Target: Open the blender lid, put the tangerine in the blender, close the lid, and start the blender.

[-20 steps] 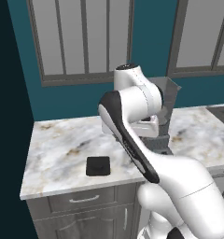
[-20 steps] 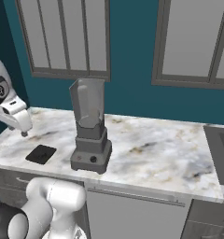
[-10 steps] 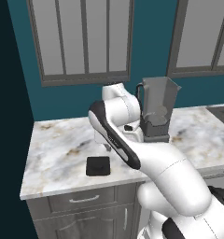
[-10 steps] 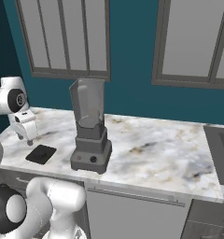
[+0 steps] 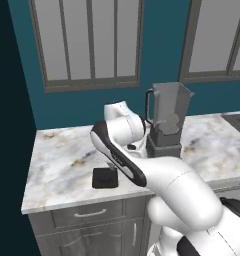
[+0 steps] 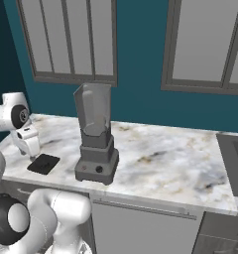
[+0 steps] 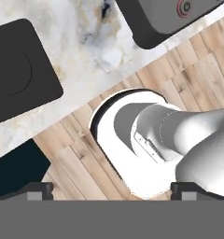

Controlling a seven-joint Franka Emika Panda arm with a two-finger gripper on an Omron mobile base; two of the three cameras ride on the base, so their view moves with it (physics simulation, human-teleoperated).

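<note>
**Fingers wide and empty, lid off, blender yet to be closed**

Fingers [image 7: 37, 189] sit at the two bottom corners of the hand view, spread as far apart as they go, with nothing between them. Seen from the right base view, the gripper [image 6: 30, 149] hangs at the left of the frame, just above the counter [image 6: 160, 156] and close to the lid [image 6: 43, 163].

That lid lies flat on the marble, left of centre in the left base view, and takes up the upper left of the hand view. The blender [image 6: 96, 136] stands just right of it, pitcher top uncovered, its knob [image 7: 185, 7] peeking in at the top right of the hand view. So the opening step looks done to me.

The tangerine I cannot spot anywhere on the counter, so I'd say it is already in the blender and the job now is to pick up the lid and close the blender. Doing that well means lowering the hand to the lid and keeping the fingers spread until they straddle it. A flat lid will slide if nudged, so a straight-down approach seems safest.
</note>
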